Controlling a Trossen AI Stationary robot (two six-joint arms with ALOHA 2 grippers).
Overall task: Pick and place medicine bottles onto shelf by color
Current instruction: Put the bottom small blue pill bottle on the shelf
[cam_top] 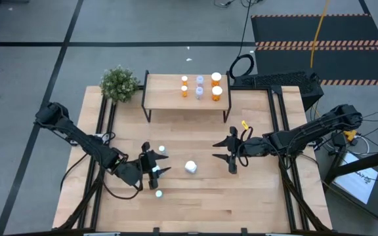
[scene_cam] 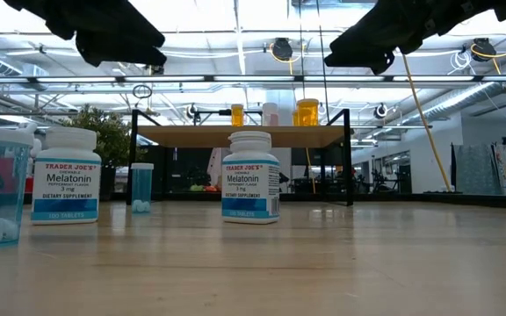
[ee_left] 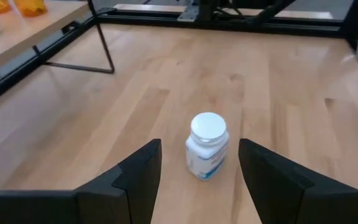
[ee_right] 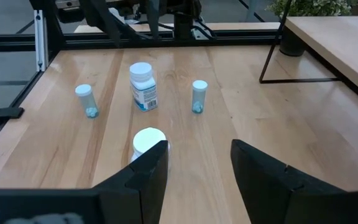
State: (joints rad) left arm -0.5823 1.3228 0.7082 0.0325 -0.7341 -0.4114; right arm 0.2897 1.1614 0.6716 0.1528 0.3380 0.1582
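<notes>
Both pairs of fingers stand spread and hold nothing. The left fingers (ee_left: 197, 186) hover over the tabletop (cam_top: 254, 196), facing a white bottle (ee_left: 207, 145). The right fingers (ee_right: 197, 180) hover opposite, with four bottles ahead: two white, two blue. Six more bottles stand on the shelf (cam_top: 166, 98).

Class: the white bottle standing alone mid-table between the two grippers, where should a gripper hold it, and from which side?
Grip the white bottle across its round body, just below the cap. It stands upright with bare table around it, so a level approach fits; the left gripper already faces it, jaws open either side.
</notes>
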